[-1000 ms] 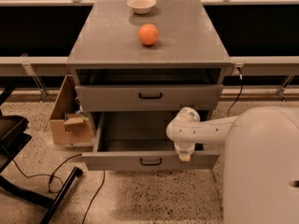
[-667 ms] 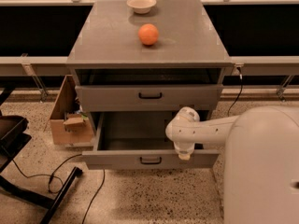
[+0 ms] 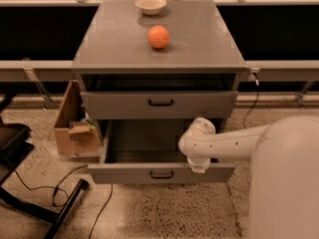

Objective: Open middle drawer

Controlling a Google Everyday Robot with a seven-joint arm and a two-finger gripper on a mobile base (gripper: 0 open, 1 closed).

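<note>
The grey cabinet (image 3: 159, 39) has its taller top drawer (image 3: 124, 103) slightly out. Below it the middle drawer (image 3: 124, 174), with a flat grey front and a small black bar handle (image 3: 162, 174), is pulled far out, and its shallow grey box (image 3: 144, 143) shows empty. My white arm (image 3: 234, 142) reaches in from the right. My gripper (image 3: 198, 167) points down at the top edge of the middle drawer's front, right of the handle. The lowest drawer is hidden under the open one.
An orange (image 3: 158, 37) and a small white bowl (image 3: 150, 5) sit on the cabinet top. A cardboard box (image 3: 75, 128) stands left of the cabinet. A black chair base (image 3: 20, 183) and cables (image 3: 60, 188) lie on the floor at the left.
</note>
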